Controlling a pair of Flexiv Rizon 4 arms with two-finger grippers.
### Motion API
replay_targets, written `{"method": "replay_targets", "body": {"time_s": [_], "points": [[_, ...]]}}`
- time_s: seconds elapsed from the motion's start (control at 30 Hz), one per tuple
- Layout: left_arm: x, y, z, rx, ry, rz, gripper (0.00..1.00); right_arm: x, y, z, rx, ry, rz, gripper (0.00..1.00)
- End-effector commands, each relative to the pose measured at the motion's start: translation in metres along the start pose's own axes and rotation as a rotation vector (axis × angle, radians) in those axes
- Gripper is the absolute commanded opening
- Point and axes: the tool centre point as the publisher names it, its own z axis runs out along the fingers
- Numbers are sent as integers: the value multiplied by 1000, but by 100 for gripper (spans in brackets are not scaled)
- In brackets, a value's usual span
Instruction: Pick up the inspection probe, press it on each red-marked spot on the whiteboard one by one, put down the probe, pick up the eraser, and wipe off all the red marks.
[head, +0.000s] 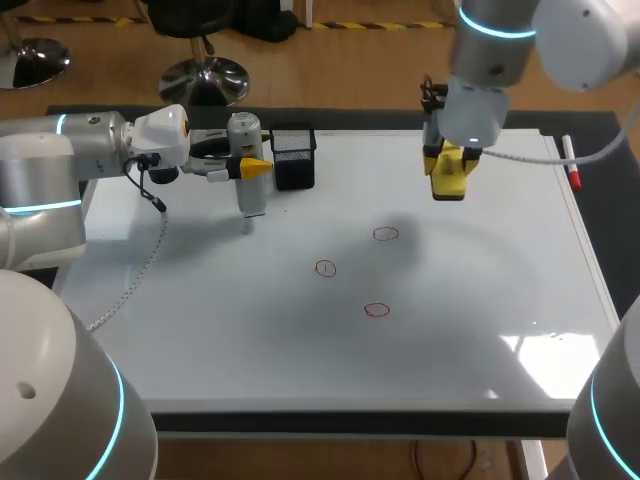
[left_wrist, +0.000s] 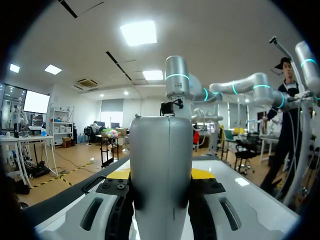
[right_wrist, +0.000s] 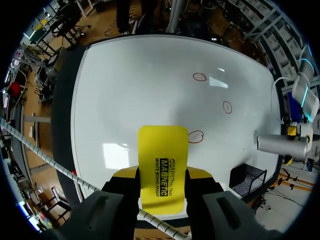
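Above whiteboard (head: 300, 350), left end effector (head: 252, 169) grips probe (head: 250, 200), right end effector (right_wrist: 163, 176) eraser (right_wrist: 163, 155).

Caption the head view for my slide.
Left hand holds probe, right hand holds yellow eraser, over whiteboard with three red marks.

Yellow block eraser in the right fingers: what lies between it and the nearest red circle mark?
Only bare white whiteboard, as the head view shows.

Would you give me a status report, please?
Left gripper shut on probe. Right gripper shut on eraser. Three red marks on whiteboard, unwiped. Mesh holder beside probe.
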Motion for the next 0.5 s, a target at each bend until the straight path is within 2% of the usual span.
{"method": "replay_targets", "body": {"time_s": [0.03, 0.5], "points": [[0, 0, 0, 1, 0, 1, 0, 8, 3, -1, 5, -4, -4, 0], [0, 0, 0, 1, 0, 1, 0, 8, 2, -2, 15, -30, -5, 0]]}}
